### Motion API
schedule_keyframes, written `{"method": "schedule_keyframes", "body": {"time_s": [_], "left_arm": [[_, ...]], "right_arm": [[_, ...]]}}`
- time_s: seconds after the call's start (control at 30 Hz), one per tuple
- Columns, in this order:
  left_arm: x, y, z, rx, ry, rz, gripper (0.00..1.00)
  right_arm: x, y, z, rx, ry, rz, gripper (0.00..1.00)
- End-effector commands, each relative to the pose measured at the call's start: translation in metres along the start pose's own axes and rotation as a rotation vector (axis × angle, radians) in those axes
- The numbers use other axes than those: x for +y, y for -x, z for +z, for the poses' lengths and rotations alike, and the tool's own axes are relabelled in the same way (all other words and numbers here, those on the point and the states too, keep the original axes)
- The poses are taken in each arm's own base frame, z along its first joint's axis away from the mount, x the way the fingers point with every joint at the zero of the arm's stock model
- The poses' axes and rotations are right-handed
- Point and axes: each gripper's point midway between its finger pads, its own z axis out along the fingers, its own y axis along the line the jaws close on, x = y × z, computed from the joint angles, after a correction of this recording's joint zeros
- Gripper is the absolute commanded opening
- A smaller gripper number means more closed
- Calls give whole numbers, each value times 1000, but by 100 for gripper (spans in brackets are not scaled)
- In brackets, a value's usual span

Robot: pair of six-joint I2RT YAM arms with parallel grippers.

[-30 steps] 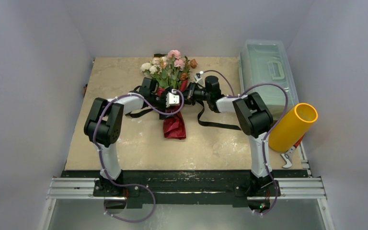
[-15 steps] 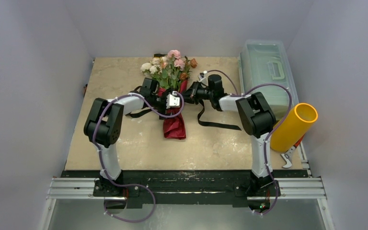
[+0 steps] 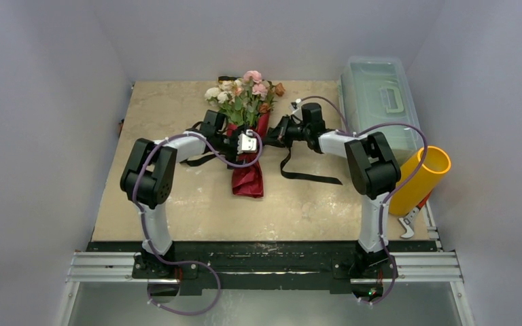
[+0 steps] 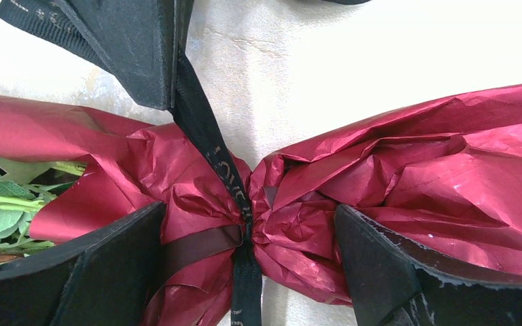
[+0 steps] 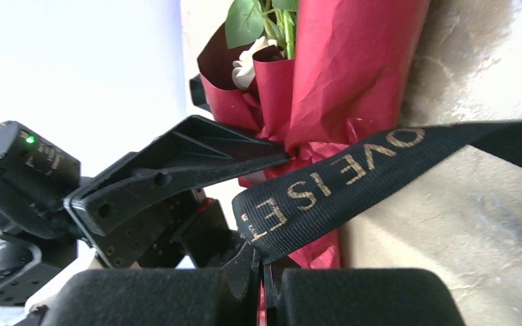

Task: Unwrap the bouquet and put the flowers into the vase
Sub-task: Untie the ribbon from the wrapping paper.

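— Grey-walled booth, beige table (image 3: 177, 197): how far along is the unwrapping?
— Barely begun, by the look of it. Bouquet (image 3: 247, 180) lies at upper centre of the overhead view, with the flowers (image 3: 245, 95) pointing to the top of the frame and the maroon paper (image 4: 408, 156) cinched at the waist.
— And the ribbon (image 5: 353, 176)?
— Pinched in the right jaws, which are closed flat on its loose end. It runs taut from there to the knot. One band crosses the waist in the left wrist view, so the tie looks not yet undone.
— Left jaws?
— Spread wide, one on each side of the waist, clamping nothing. Whether they touch the paper, I cannot tell.
— Vase (image 3: 418, 178)?
— Tilted at the right edge of the frame, below the clear box (image 3: 378, 95), mouth to the upper right. It is well apart from the bouquet, and no flowers show in it.
— So what's left?
— Nearly everything, I'd judge: free the ribbon, open the paper, lift the stems out, get them into the vase.
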Motion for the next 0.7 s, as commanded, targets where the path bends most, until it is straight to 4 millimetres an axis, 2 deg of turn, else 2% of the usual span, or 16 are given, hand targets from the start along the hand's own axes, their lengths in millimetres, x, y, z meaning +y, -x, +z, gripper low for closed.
{"method": "schedule_keyframes", "body": {"time_s": [0.0, 0.07, 0.1, 0.23, 0.3, 0.37, 0.47, 0.57, 0.67], "left_arm": [[-53, -66, -7, 226, -95, -153, 96], [-32, -40, -11, 161, -30, -160, 98], [-22, -25, -14, 131, 1, -155, 100], [5, 35, -28, 27, 77, -123, 100], [15, 57, -37, -18, 119, -127, 100], [22, 73, -49, -48, 162, -150, 100], [24, 77, -72, -78, 218, -200, 100], [20, 58, -95, -63, 259, -271, 99], [15, 34, -111, -25, 261, -290, 94]], "right_arm": [[28, 28, -11, -58, 7, -217, 0], [22, 28, -3, -52, -10, -233, 0], [21, 30, 0, -54, -15, -246, 4], [22, 32, 3, -43, -22, -259, 38], [26, 28, 0, -18, -8, -269, 54], [31, 20, -5, 14, 4, -271, 66], [24, 6, -15, 53, -35, -274, 82], [20, -14, -23, 83, -38, -248, 88], [10, -33, -21, 121, -52, -241, 92]]}}
